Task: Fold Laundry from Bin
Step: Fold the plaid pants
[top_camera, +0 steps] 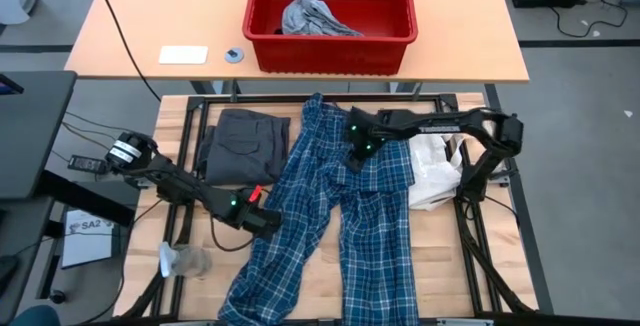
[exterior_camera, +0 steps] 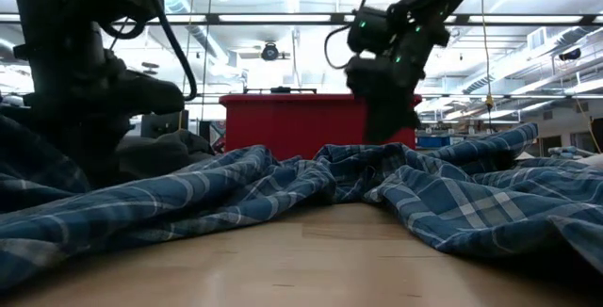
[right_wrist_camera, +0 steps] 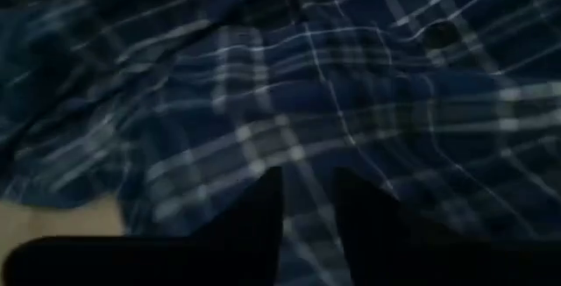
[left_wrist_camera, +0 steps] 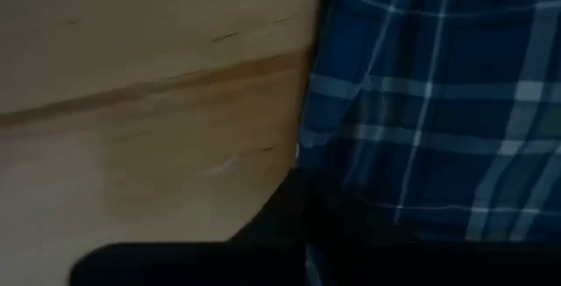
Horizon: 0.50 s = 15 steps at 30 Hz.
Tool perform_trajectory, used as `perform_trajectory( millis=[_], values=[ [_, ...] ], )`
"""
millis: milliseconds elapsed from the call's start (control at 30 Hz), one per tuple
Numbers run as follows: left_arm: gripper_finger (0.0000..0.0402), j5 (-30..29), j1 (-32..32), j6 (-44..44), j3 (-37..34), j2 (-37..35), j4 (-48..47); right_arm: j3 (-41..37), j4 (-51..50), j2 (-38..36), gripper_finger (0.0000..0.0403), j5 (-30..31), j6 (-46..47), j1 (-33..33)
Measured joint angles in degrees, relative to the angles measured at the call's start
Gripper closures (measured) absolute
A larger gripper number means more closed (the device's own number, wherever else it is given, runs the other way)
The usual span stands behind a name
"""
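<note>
The blue-and-white plaid garment (top_camera: 340, 216) lies spread on the wooden table with two long legs running toward the near edge. My left gripper (top_camera: 265, 218) lies low at the outer edge of its left leg (left_wrist_camera: 421, 102). My right gripper (top_camera: 358, 156) is over the garment's upper middle (right_wrist_camera: 289, 102), fingers pointing down and a little apart; I cannot tell whether they touch the cloth. Folded dark grey shorts (top_camera: 243, 144) lie at the far left. The red bin (top_camera: 330, 16) stands on the far table with a light grey piece (top_camera: 312, 16) inside.
A white plastic bag (top_camera: 435, 171) lies at the right, beside the plaid garment and under my right arm. A small clear object (top_camera: 180, 261) sits near the table's near left corner. A white card (top_camera: 183, 55) and a small round thing (top_camera: 234, 55) lie left of the bin.
</note>
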Motion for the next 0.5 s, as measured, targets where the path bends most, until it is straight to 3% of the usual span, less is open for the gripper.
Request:
perform_trajectory(
  millis=[100,233,500],
  values=[
    [0.0395,-0.1,-1.3,-0.2,-0.2,-2.0,-1.6,0.1,4.9,3.7,0.0314,-1.3,4.3,-0.1],
    [0.0398,-2.1,-4.0,-2.2,-0.2,-7.0,-2.6,4.4,8.0,7.0,0.0316,-2.4,8.4,-1.4],
    [0.04,-5.7,-7.4,-2.8,-0.1,-11.6,-3.9,21.4,8.9,15.0,0.0248,0.6,13.2,-5.8]
  ],
)
